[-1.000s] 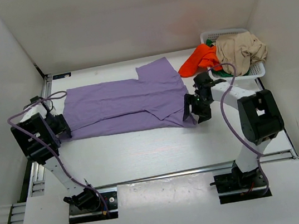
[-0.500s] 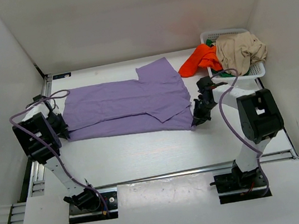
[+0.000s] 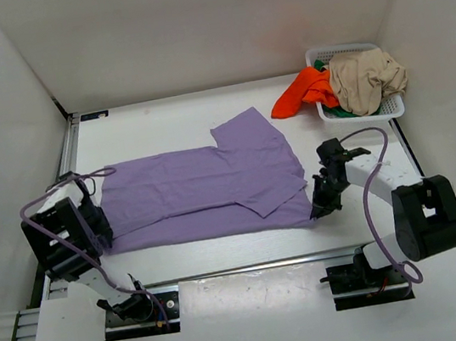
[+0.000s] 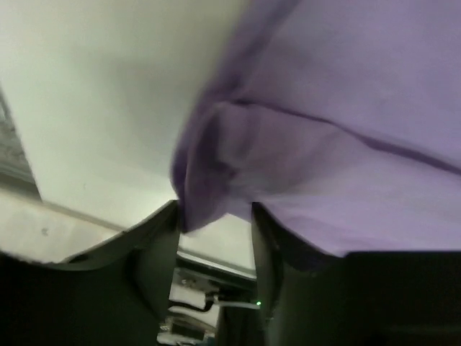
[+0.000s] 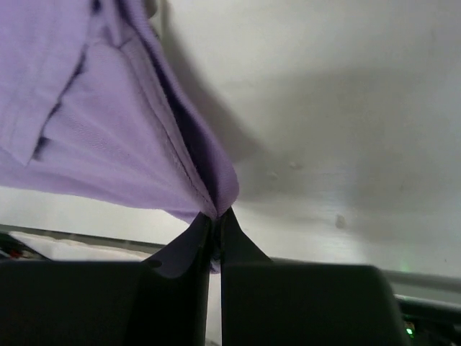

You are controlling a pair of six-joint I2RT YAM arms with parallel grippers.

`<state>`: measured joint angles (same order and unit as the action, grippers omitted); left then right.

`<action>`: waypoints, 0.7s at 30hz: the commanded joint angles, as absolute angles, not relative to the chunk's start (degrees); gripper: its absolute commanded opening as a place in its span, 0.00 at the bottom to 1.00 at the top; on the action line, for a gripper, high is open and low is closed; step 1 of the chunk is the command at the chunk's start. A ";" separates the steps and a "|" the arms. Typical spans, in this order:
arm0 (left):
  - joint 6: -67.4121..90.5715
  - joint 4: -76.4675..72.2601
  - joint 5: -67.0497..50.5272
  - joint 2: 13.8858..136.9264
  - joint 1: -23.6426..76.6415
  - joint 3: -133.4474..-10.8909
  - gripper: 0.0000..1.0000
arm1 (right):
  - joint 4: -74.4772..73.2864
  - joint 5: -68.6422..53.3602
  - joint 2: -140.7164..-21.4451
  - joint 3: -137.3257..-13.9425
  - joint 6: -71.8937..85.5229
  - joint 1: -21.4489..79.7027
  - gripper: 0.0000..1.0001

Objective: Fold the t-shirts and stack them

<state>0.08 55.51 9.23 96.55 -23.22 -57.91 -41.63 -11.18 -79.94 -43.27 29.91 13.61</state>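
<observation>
Lavender t-shirt (image 3: 201, 193) lies spread across the middle of the table (image 3: 153, 126), running from centre-left to centre-right of the overhead frame, with one sleeve kicked up toward the top. The other three wait at upper right: the beige t-shirt (image 3: 367, 79) is heaped in the white basket (image 3: 396, 107), the orange-red t-shirt (image 3: 304, 90) spills over its left rim, and a sliver of the green t-shirt (image 3: 335, 110) sits underneath.

Right gripper (image 5: 216, 216) is pressed tight together, pinching the lower right corner of the lavender hem. You can see the cloth drape away from the bite in a soft peak.

Left gripper (image 4: 215, 213) is at the lower left corner. Its jaws stand part-way apart with a wad of hem bunched between them, and whether they actually bite I cannot tell.

This is light, limp stuff. It will not hold a shape, it sags between two holds, and it drags layers along (the doubled edge by the right fingers shows that). The best hold looks to be corners and hems, both ends together, pinching every layer.

The overhead gives the whole layout and shows both arms at opposite ends of the near edge. It shows nothing of the jaws, which are only dark blobs. The wrist cameras settle that but lose the rest of the shirt, the basket and the pile.
</observation>
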 commanded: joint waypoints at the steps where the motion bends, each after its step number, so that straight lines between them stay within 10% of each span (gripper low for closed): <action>1: 0.00 54.76 17.03 89.24 -22.69 -55.72 0.57 | -44.12 -9.06 -78.57 -41.14 30.06 13.36 0.00; 4: 0.00 54.14 23.95 85.70 -20.57 -56.86 0.72 | -43.51 -8.53 -78.57 -41.13 29.36 13.36 0.00; 21: 0.00 36.66 30.67 78.21 2.72 -42.97 0.75 | -46.31 -6.77 -86.13 -46.05 26.02 13.36 0.00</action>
